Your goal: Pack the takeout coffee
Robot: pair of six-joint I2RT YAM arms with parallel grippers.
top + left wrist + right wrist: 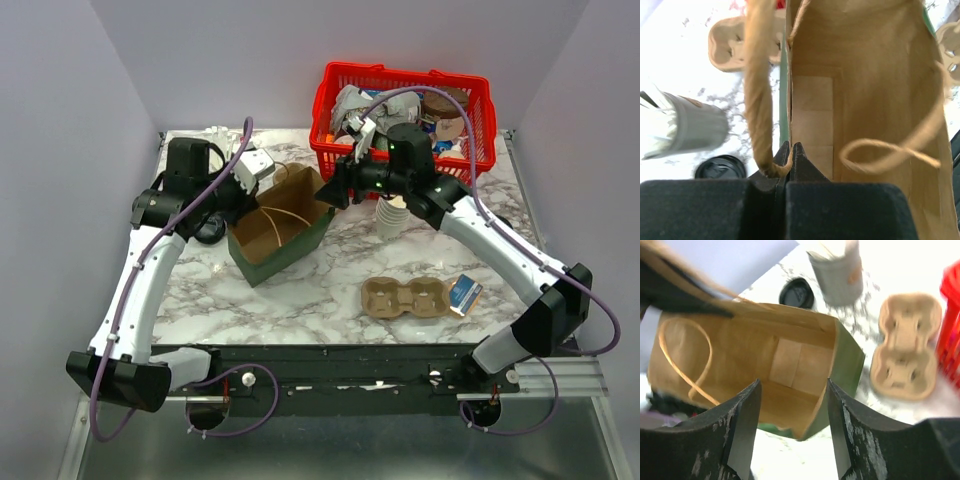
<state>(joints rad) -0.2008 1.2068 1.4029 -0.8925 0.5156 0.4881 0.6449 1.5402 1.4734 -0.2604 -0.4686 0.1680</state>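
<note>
- On the marble table [330, 275]: one paper bag [275, 230] mid-left, one stack of cups, one two-well carrier [405, 297], one lid [210, 232].
- Red basket [325, 100] holds mixed clutter.
- Left gripper [791, 152] pinches the bag's rim; right gripper [793, 384] gapes, holding nothing.

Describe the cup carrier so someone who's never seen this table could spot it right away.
On the marble table, look near the front edge, right of centre. The cup carrier lies flat there beside a small blue packet. Unlike the packet, it is tan moulded cardboard with two round wells side by side.
</note>
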